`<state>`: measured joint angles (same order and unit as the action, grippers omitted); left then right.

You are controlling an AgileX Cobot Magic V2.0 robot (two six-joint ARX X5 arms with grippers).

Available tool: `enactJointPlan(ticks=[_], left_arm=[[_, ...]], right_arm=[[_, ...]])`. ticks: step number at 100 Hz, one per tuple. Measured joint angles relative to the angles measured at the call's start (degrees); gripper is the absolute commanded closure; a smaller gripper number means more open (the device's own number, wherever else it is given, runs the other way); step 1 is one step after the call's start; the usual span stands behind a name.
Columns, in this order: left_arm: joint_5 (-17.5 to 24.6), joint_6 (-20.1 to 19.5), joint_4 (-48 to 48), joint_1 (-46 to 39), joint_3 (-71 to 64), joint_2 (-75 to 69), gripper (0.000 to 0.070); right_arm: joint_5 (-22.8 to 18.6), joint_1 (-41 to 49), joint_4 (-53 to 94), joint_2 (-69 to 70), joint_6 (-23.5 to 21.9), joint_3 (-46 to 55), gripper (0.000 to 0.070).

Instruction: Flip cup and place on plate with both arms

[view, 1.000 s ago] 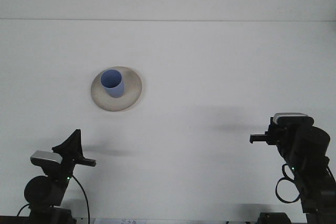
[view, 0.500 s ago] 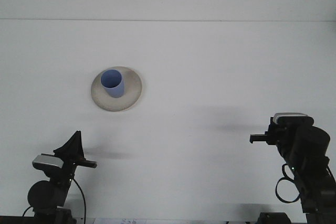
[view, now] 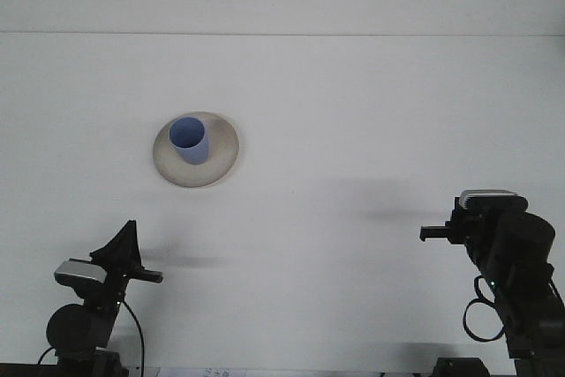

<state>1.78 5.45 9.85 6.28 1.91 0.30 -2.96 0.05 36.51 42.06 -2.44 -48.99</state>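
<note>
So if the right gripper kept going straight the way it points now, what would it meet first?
Probably nothing. The right gripper points left across bare table; the blue cup on its plate sits farther back, off that line, though depth is unclear from one view.

A plain white desk (view: 371,112) fills nearly the whole frame, its far edge running as a straight line across the upper part of the picture. Directly on it, left of centre, lies a round beige plate (view: 222,158). Soft grey shadows fall on the surface at lower left and right.
</note>
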Motion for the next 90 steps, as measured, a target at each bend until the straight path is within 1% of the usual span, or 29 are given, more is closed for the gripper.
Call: enactJointPlan(ticks=[6, 13, 22, 31, 41, 56, 65, 71, 90], left_arm=[[0.0, 0.0, 0.0, 0.0, 0.0, 0.0, 0.0685], [0.0, 0.0, 0.0, 0.0, -0.02, 0.0, 0.0685], [0.0, 0.0, 0.0, 0.0, 0.0, 0.0, 0.0685], [0.0, 0.0, 0.0, 0.0, -0.02, 0.0, 0.0685], [0.0, 0.02, 0.0, 0.0, 0.0, 0.0, 0.0685], [0.0, 0.0, 0.0, 0.0, -0.02, 0.0, 0.0685], [0.0, 0.02, 0.0, 0.0, -0.02, 0.0, 0.0685], [0.0, 0.0, 0.0, 0.0, 0.0, 0.0, 0.0685], [0.0, 0.0, 0.0, 0.0, -0.02, 0.0, 0.0685]], right_arm=[[0.26, 0.31, 0.0, -0.22, 0.02, 0.0, 0.07], [1.64, 0.26, -0.09, -1.14, 0.02, 0.15, 0.07], [1.66, 0.28, -1.03, -3.8, 0.0, 1.07, 0.07], [1.66, 0.28, -5.88, -7.78, 0.0, 4.0, 0.07], [1.66, 0.28, -16.63, -13.25, 0.0, 10.32, 0.07], [1.66, 0.28, -33.79, -21.66, 0.02, 22.73, 0.07], [1.64, 0.28, -41.44, -26.18, 0.02, 29.75, 0.07], [1.66, 0.28, -43.76, -29.14, 0.0, 33.75, 0.07], [1.66, 0.28, -43.71, -36.57, 0.02, 42.42, 0.07]])
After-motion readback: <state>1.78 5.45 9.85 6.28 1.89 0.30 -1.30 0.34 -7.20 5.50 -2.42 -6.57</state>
